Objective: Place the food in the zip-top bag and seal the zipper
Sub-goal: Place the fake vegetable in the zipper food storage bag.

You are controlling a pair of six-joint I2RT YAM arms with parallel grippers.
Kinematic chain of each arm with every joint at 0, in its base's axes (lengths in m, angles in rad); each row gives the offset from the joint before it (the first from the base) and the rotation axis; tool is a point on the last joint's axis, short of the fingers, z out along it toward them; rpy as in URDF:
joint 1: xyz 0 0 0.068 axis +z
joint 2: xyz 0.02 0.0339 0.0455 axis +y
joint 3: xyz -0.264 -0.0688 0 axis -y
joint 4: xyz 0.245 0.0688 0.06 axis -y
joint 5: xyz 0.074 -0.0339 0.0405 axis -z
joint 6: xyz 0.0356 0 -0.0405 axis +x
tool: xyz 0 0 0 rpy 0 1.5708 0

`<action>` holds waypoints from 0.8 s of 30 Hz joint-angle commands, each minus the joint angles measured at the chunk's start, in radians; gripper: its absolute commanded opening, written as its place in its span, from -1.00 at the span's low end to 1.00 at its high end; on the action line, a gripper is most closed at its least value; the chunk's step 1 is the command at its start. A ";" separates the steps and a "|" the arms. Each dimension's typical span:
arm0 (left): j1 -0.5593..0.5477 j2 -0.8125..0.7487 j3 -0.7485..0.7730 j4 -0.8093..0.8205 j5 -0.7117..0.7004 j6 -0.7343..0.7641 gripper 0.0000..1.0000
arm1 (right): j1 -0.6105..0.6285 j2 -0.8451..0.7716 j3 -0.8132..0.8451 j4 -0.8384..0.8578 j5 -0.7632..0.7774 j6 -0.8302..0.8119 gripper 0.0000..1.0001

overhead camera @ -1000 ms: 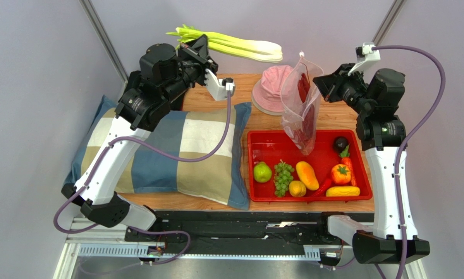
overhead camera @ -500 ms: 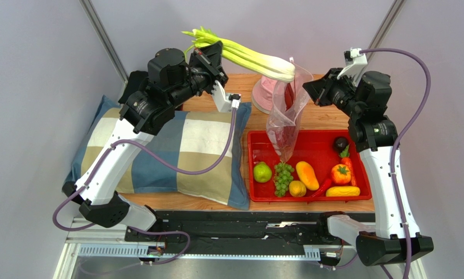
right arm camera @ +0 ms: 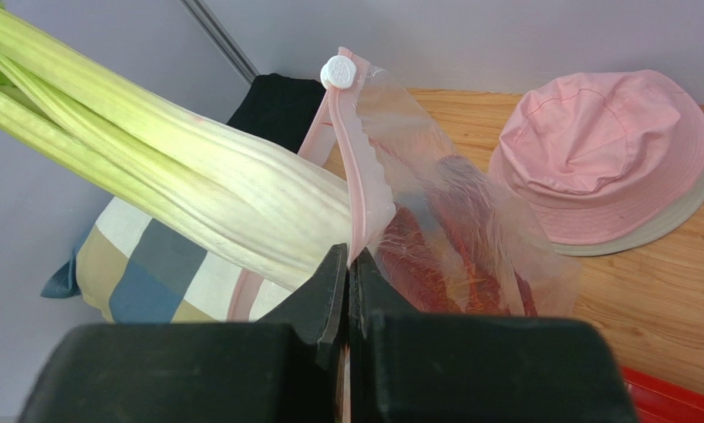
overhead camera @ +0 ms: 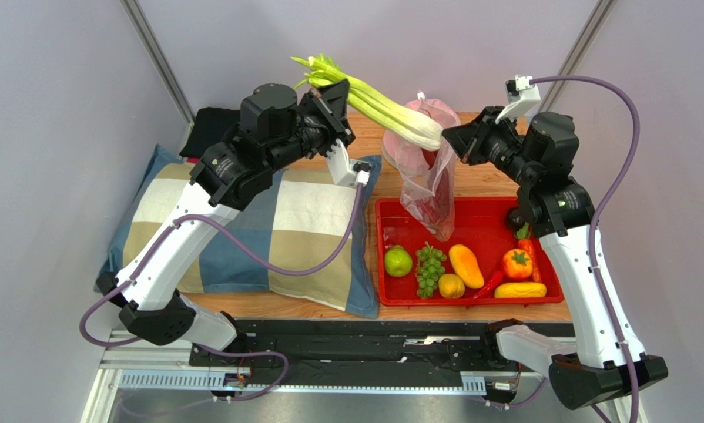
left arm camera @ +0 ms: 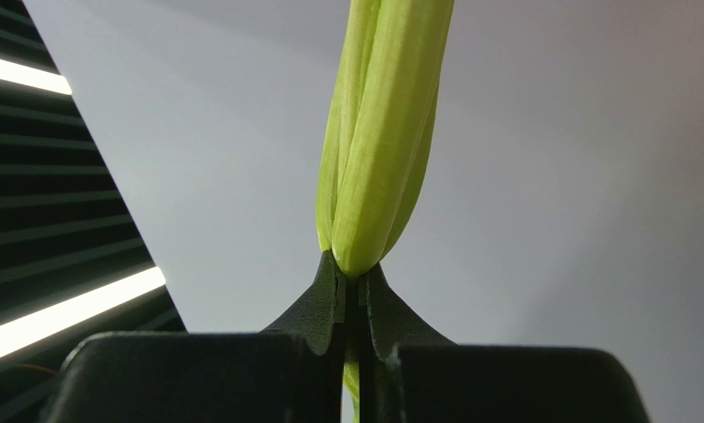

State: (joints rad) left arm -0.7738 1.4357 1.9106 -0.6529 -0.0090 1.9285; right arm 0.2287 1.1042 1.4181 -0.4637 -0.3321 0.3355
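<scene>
Left gripper [left arm camera: 353, 271] clamps celery [overhead camera: 375, 98], tip at bag [overhead camera: 431, 189] mouth.

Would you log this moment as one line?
left gripper shut on celery; right gripper shut on zip-top bag; celery end at bag mouth; lobster inside

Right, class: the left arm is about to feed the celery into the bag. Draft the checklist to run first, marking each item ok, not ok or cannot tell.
1. Left gripper clamped on the celery stalk: ok.
2. Right gripper pinching the zipper of the zip-top bag: ok.
3. White slider parked at the zipper's end, lips parted: ok.
4. Celery's pale end at the mouth: ok.
5. Pale end between the lips: cannot tell.
6. Red lobster inside the bag: ok.
</scene>
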 commanded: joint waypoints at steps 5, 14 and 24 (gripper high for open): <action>-0.061 0.063 0.011 -0.016 -0.078 0.044 -1.00 | 0.072 -0.018 0.018 0.102 0.061 0.074 -1.00; -0.120 0.108 0.061 -0.060 -0.157 -0.059 -1.00 | 0.112 -0.009 0.004 0.099 0.068 0.167 -1.00; -0.217 0.124 0.022 -0.088 -0.224 -0.089 -1.00 | 0.175 0.003 0.012 0.074 0.154 0.273 -1.00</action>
State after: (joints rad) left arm -0.9592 1.5597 1.9198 -0.7422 -0.2081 1.8721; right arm 0.3763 1.1152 1.4109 -0.4557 -0.2279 0.5365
